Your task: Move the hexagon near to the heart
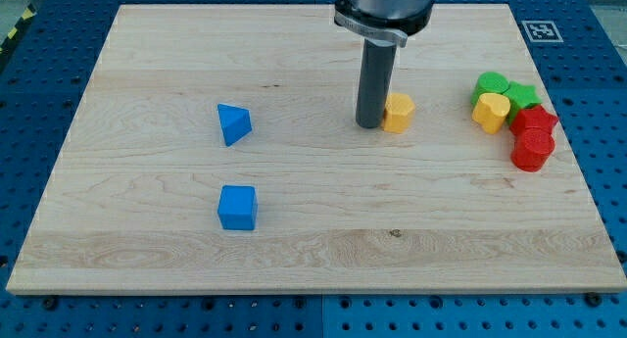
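Observation:
The yellow hexagon block (pixel 399 113) lies on the wooden board right of centre, a little above the view's middle. My tip (pixel 369 124) stands directly against the hexagon's left side. The yellow heart block (pixel 491 112) lies further to the view's right, in a cluster with green and red blocks. A gap of bare board separates the hexagon from the heart.
A green block (pixel 491 84) and a green star (pixel 523 94) sit just above the heart. A red star (pixel 534 120) and a red cylinder (pixel 532 150) sit to its right and below. A blue triangle (pixel 233 123) and a blue cube (pixel 237 207) lie at the left.

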Motion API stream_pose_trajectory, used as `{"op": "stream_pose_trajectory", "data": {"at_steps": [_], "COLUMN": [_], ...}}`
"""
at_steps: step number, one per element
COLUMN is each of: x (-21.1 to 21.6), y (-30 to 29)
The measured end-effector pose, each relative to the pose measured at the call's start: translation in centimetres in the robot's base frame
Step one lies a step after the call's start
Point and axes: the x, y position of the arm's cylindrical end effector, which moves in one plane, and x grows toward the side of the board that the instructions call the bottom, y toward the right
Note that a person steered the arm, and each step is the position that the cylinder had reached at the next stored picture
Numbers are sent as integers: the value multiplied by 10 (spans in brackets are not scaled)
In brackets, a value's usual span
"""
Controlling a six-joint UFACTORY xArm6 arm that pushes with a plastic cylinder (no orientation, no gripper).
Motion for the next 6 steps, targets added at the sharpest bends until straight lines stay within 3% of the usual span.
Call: {"op": "stream_pose_trajectory", "data": {"at_steps": [3,5,6], "x": [-1,-21,-2], "y": [43,38,56]}}
